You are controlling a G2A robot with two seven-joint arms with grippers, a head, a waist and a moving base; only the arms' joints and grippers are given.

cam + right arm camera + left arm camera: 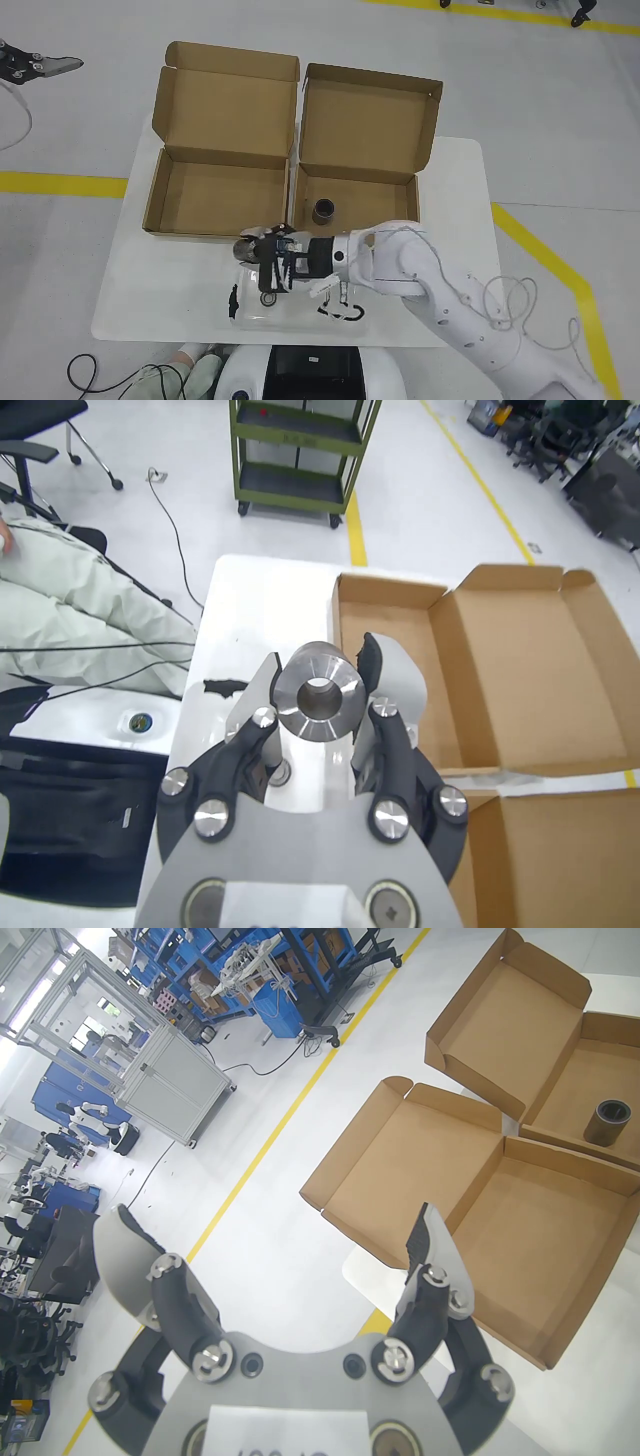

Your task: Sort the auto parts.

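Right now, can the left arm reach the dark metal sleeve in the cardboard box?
Probably yes: the left tool is open and empty, and the dark metal sleeve stands uncovered in its brown cardboard box, clear of the right arm.

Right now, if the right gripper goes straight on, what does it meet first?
Probably nothing: the right gripper, shut on the metal cylinder, points along the table beside the empty box, though height is unclear.

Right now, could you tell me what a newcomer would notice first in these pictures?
The right gripper is shut on a shiny metal cylinder above the table, near the robot. Beyond it sit two open cardboard boxes side by side: the left box, and the right box with a dark sleeve upright inside.
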